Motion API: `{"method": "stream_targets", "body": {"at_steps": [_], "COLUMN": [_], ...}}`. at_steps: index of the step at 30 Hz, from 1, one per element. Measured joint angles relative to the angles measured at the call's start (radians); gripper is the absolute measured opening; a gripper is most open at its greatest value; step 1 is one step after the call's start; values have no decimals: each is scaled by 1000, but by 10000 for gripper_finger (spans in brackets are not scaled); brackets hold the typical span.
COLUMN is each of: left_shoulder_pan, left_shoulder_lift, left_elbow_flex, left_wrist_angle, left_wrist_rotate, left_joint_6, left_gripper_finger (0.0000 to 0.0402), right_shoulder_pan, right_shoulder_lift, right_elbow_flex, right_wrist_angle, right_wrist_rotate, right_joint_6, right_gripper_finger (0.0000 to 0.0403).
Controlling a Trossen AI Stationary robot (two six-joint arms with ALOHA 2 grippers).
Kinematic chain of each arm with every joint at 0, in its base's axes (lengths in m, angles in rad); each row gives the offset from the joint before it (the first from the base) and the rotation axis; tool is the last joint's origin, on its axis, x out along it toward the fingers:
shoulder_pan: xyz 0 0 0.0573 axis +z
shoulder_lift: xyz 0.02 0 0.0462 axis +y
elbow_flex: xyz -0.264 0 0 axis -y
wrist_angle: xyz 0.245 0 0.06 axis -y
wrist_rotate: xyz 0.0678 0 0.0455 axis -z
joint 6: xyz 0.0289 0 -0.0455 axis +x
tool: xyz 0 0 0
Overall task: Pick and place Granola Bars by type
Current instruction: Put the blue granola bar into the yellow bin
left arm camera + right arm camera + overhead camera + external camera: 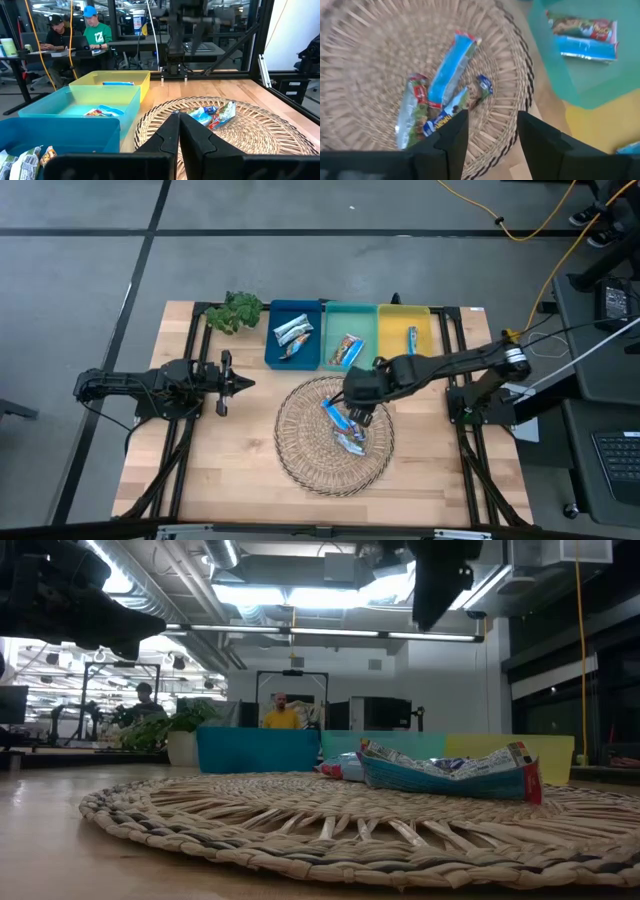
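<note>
Several granola bars lie flat on a round woven mat [335, 435]: a bright blue one [451, 70], a silver and red one [410, 110] and a blue and white one [445, 117]. They also show in the high view [340, 425] and the low view [450, 772]. My right gripper [490, 132] is open and hovers above the mat near these bars [357, 408], touching nothing. My left gripper [238, 383] is shut and empty above the bare table, left of the mat. More bars lie in the blue bin [293, 333], the teal bin [347, 350] and the yellow bin [411, 338].
Three bins stand in a row at the table's far edge: blue [275, 350], teal [365, 315], yellow [395, 320]. A green leafy plant [238, 310] stands left of them. People sit at desks beyond the table [95, 35].
</note>
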Motion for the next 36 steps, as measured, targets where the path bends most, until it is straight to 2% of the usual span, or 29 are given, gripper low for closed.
{"method": "stream_targets", "body": {"at_steps": [6, 12, 19, 29, 36], "left_shoulder_pan": [0, 0, 0, 0, 0], "left_shoulder_lift": [0, 0, 0, 0, 0], "left_elbow_flex": [0, 0, 0, 0, 0], "left_wrist_angle": [0, 0, 0, 0, 0], "left_wrist_rotate": [0, 0, 0, 0, 0], "left_joint_6": [0, 0, 0, 0, 0], "left_gripper_finger": [6, 8, 4, 6, 8], "right_shoulder_pan": [0, -1, -2, -2, -2], "right_shoulder_lift": [75, 71, 70, 75, 133], "right_elbow_flex": [-64, -235, -296, -297, -298], "right_wrist_angle": [18, 176, 288, 340, 349], "right_wrist_rotate": [23, -7, -71, -87, -93], "right_joint_6": [2, 56, 119, 192, 209], "right_gripper_finger": [180, 238, 294, 300, 300]}}
